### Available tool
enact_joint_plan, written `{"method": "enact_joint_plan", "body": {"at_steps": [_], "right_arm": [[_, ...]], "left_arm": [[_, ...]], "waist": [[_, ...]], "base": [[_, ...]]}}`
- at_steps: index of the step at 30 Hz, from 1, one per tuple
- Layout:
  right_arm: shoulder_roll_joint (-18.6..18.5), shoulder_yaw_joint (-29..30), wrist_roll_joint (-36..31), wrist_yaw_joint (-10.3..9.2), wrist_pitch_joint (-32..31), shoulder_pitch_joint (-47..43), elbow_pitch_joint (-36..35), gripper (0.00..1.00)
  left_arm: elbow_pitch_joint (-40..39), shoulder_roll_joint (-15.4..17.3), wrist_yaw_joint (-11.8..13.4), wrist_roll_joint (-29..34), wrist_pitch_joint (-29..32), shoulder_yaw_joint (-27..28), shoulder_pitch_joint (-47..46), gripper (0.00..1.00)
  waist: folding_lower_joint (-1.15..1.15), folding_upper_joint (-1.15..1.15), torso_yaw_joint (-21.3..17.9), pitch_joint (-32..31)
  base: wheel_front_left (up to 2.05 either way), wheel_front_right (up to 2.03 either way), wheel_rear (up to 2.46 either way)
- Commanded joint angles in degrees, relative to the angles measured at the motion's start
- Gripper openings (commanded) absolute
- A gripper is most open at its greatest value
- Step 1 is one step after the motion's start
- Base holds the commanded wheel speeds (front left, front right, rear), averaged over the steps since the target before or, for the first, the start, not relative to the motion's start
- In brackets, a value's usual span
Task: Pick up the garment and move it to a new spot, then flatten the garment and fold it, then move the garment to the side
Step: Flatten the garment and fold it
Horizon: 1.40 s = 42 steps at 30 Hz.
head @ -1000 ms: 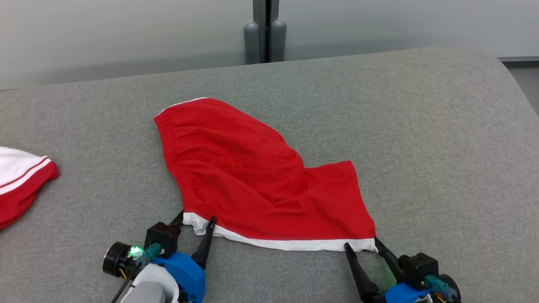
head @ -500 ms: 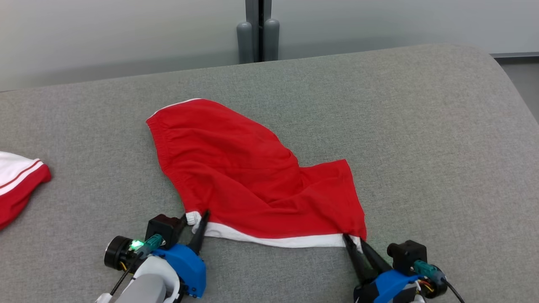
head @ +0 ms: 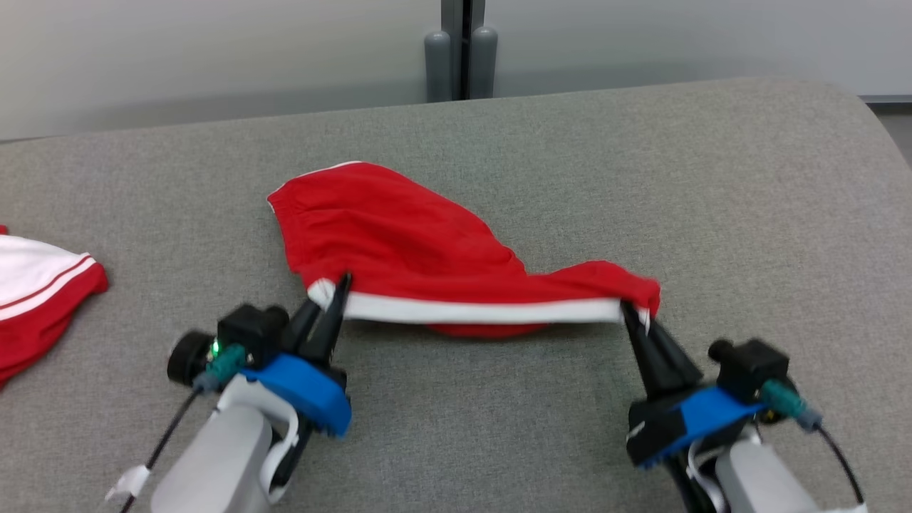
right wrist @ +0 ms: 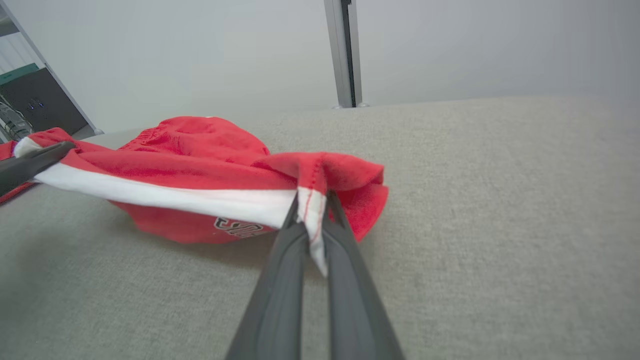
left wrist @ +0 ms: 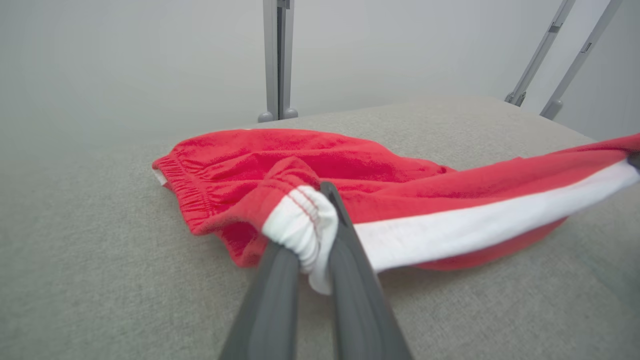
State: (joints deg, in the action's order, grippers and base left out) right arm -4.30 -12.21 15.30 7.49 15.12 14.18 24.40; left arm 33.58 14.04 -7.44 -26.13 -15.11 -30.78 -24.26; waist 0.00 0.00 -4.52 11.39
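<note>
While taut along white hem (head: 484, 311), red garment (head: 427, 235).

A second red-and-white cloth (head: 35, 299) is cut off by the head view's left edge. In the right wrist view a dark print (right wrist: 237, 227) on the underside of the garment (right wrist: 200, 140) is half hidden behind the white hem (right wrist: 175, 197) and unreadable. The right tool (head: 634, 313) is blurred in the head view. In the left wrist view the garment's far end runs off the right edge.
</note>
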Motion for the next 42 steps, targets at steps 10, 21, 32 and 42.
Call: {"method": "enact_joint_plan", "body": {"at_steps": [10,21,32,42], "right_arm": [[-3.46,-0.70,2.07,0.01,0.04,24.14,0.91,0.00],[-7.43,-2.50,6.55,0.01,-0.25,59.98,13.94,0.00],[-8.77,-5.10,9.81,0.02,0.08,70.85,23.91,0.00],[-8.01,-7.30,10.38,0.02,0.12,51.28,14.00,0.00]], "left_arm": [[-2.48,2.29,-0.03,-2.47,0.18,-2.26,-21.70,0.00],[3.48,3.35,-0.03,-8.44,3.49,-6.52,-54.82,0.00],[9.87,1.53,-0.03,-13.09,0.65,-12.82,-65.00,0.00],[5.66,3.12,-0.01,-13.18,-0.11,-13.67,-46.08,0.00]], "waist": [[0.00,0.00,0.51,5.55],[0.00,0.00,0.47,14.70],[0.00,0.00,0.89,17.77],[0.00,0.00,-0.21,17.26]], "base": [[0.00,0.00,0.00],[0.00,0.00,0.00],[0.00,0.00,0.00],[0.00,0.00,0.00]]}}
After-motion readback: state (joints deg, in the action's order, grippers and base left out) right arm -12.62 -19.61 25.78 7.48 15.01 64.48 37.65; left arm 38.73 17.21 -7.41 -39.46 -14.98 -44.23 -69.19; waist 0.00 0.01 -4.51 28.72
